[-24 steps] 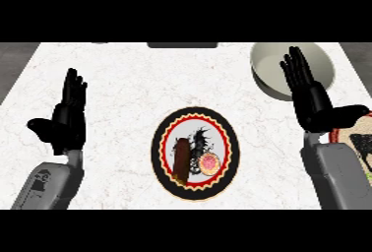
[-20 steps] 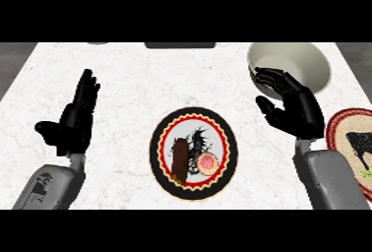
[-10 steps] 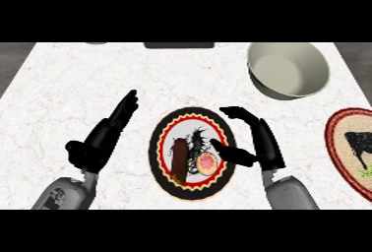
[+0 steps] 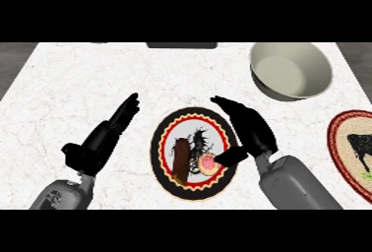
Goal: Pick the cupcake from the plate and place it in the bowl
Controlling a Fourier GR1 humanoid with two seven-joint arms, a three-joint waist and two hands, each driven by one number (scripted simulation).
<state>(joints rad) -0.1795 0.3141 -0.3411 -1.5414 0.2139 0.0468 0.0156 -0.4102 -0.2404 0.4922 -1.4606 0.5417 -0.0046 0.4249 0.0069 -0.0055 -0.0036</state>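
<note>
A round plate (image 4: 169, 147) with a red and black pattern lies at the middle of the white counter. On its lower right part sits a small pink cupcake (image 4: 209, 164), next to a dark brown upright shape (image 4: 181, 160). My right hand (image 4: 248, 129) hangs over the plate's right rim, fingers stretched toward the far side, thumb bent down close to the cupcake; nothing is held. My left hand (image 4: 102, 139) stays open left of the plate, fingers straight. The pale bowl (image 4: 291, 71) stands at the far right, with nothing inside.
A second patterned plate (image 4: 354, 147) is cut off by the right edge of the view. A dark flat object (image 4: 181, 45) lies at the counter's far edge. Grey floor shows past the counter's far corners.
My right hand has swung from beside the bowl leftward and down to the plate's right rim, thumb now near the cupcake. The left hand has leaned in toward the plate.
</note>
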